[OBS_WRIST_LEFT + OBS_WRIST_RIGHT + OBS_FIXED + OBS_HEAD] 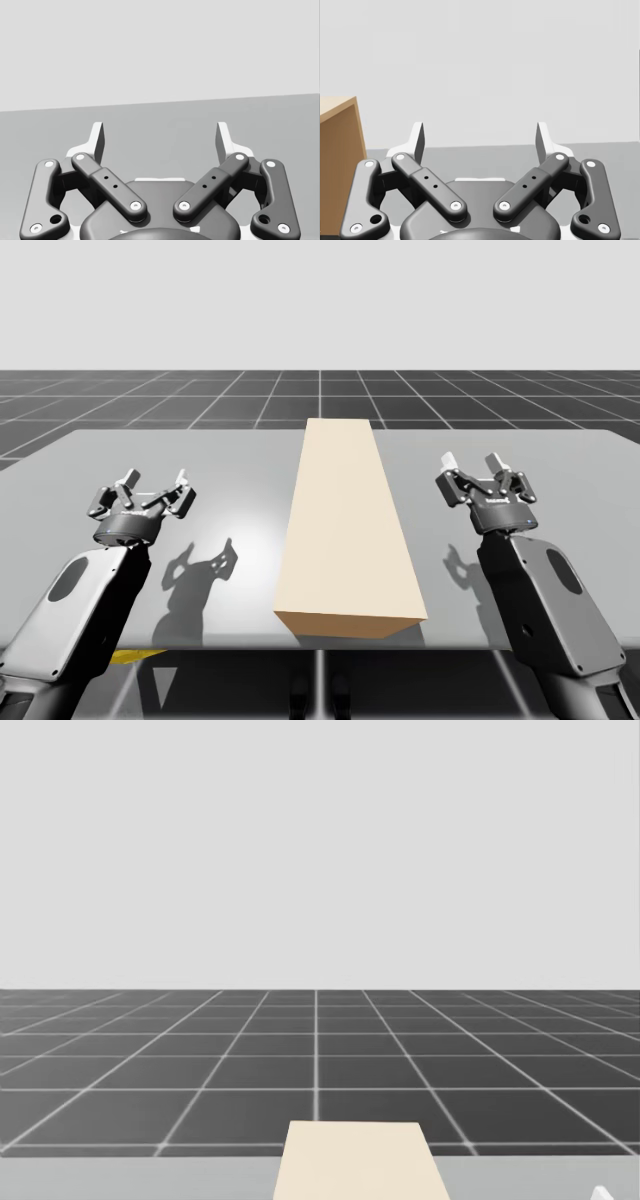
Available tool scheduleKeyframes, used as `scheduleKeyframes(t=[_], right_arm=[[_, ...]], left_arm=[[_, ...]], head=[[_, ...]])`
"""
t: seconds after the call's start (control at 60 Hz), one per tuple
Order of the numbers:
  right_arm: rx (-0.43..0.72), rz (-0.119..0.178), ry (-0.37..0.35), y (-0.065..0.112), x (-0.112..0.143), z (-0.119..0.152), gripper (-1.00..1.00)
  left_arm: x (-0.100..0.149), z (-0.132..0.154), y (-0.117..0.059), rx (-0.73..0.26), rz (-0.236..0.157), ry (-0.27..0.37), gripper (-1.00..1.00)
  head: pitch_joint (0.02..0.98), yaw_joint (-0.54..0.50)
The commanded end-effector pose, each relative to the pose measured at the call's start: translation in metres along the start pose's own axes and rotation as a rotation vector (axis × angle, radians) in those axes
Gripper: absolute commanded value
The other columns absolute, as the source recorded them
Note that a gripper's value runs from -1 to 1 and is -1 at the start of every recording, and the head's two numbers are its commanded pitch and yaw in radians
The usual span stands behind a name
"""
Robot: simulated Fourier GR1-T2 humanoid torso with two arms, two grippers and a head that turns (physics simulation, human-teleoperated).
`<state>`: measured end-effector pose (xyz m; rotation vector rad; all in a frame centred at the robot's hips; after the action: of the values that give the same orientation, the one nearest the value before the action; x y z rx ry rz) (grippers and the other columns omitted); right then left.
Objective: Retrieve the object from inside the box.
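Note:
A long cream box [345, 525], open on its right side, lies on the grey table [230, 455], running from the front edge toward the back; its far end [358, 1160] is in the head view. What it holds is hidden. My left gripper [153, 483] hovers open to the left of the box, nothing between its fingers [97, 140]. My right gripper [474, 462] hovers open to the right of the box, empty too. In the right wrist view the box's open side [337, 160] stands beside my right gripper [480, 137].
A dark gridded floor [320, 395] stretches behind the table. Bare table surface lies on both sides of the box. A yellow patch [130, 654] peeks out under the table's front left edge.

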<state>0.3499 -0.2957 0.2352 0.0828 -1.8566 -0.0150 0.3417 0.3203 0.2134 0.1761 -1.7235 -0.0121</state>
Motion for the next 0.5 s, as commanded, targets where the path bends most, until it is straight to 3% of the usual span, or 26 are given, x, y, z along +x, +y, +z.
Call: scheduleKeyframes(t=[0.017,0.083,0.167,0.183,0.217,0.267,0.333,0.417,0.5], right_arm=[[-0.002,-0.012,0.03,0.002,-0.002,0.002,-1.0],[0.014,-0.011,0.069,0.003,-0.008,0.0,-1.0],[0.048,0.015,0.135,0.004,-0.015,-0.001,-1.0],[0.077,0.03,0.174,0.005,-0.02,-0.001,-1.0],[0.114,0.04,0.215,0.007,-0.025,0.0,-1.0],[0.185,0.081,0.263,0.013,-0.032,0.003,-1.0],[0.331,0.082,0.305,0.028,-0.037,0.01,-1.0],[0.516,0.072,0.314,0.045,-0.038,0.023,-1.0],[0.706,0.103,0.301,0.062,-0.038,0.04,-1.0]], left_arm=[[-0.001,0.0,0.0,-0.003,-0.003,0.006,-1.0],[-0.004,-0.001,-0.001,-0.024,-0.011,0.041,-1.0],[-0.011,-0.003,-0.005,-0.051,-0.058,0.116,-1.0],[-0.013,-0.002,-0.007,-0.057,-0.078,0.13,-1.0],[-0.014,-0.002,-0.01,-0.082,-0.081,0.152,-1.0],[-0.018,0.0,-0.015,-0.12,-0.108,0.183,-1.0],[-0.022,0.006,-0.026,-0.239,-0.142,0.235,-1.0],[-0.022,0.017,-0.04,-0.398,-0.158,0.243,-1.0],[-0.021,0.031,-0.053,-0.56,-0.176,0.22,-1.0]], head=[[0.079,-0.01],[0.08,-0.01],[0.08,-0.01],[0.08,-0.01],[0.08,-0.01],[0.081,-0.01],[0.08,-0.01],[0.079,-0.01],[0.077,-0.01]])
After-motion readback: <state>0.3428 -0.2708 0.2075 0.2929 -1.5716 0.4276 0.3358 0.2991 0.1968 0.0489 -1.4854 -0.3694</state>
